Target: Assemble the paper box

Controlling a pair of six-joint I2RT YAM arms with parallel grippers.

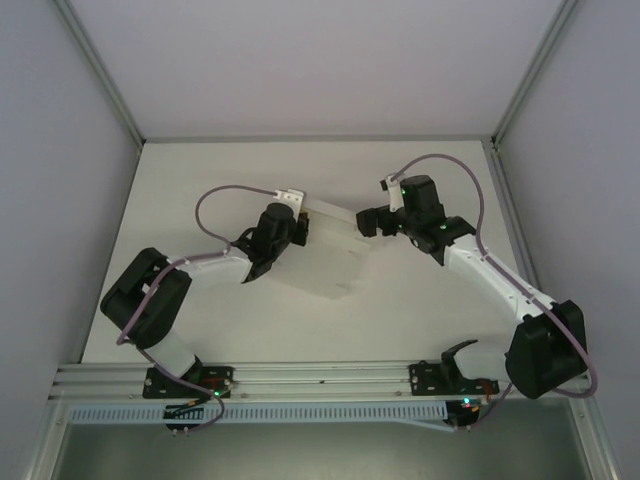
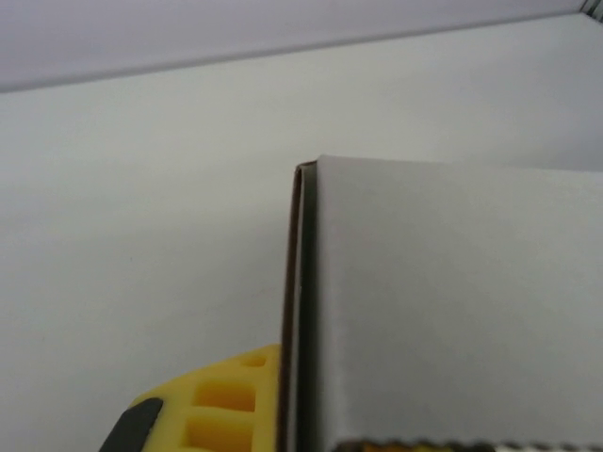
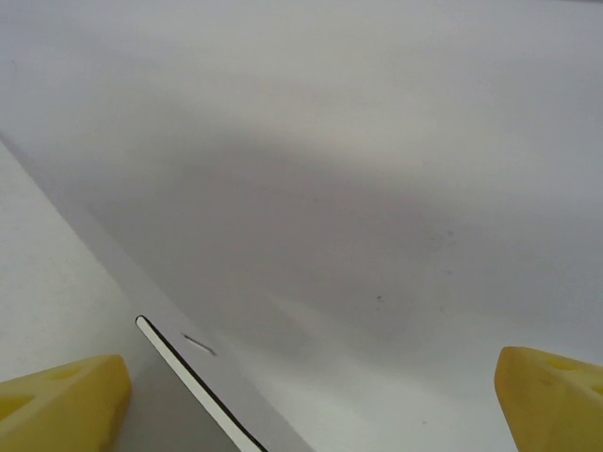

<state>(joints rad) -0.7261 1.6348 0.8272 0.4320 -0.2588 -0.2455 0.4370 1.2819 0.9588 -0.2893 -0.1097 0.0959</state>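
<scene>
White-grey card makes up the paper box (image 1: pixel 330 262), which is seen from above lying near the middle of the table (image 1: pixel 200 170), between the two grippers. It is only partly formed: pale panels are spread across the tabletop, and a long strip (image 1: pixel 325 208) runs along the far side from the left wrist towards the right gripper. How many walls are raised cannot be told from above.

The left gripper (image 1: pixel 288 238) is set at the box's left edge. In the left wrist view one yellow finger (image 2: pixel 212 407) is seen pressed against a doubled, upright card wall (image 2: pixel 300 282), whose brown cut edge is shown end-on. A broad grey panel (image 2: pixel 452 301) is spread to the right of that fold, and the second finger is hidden behind it. The visible finger is drawn in close to the middle of the view, so the gripper is judged to be clamped on the box wall.

The right gripper (image 1: pixel 372 222) is held at the box's far right corner. In the right wrist view its two yellow fingertips (image 3: pixel 57 400) are seen at opposite bottom corners, wide apart, so the gripper is released. Below it a thin card edge (image 3: pixel 188 377) with a dark line is seen running diagonally, and a small slit (image 3: pixel 199 345) is cut just beside that edge.
</scene>
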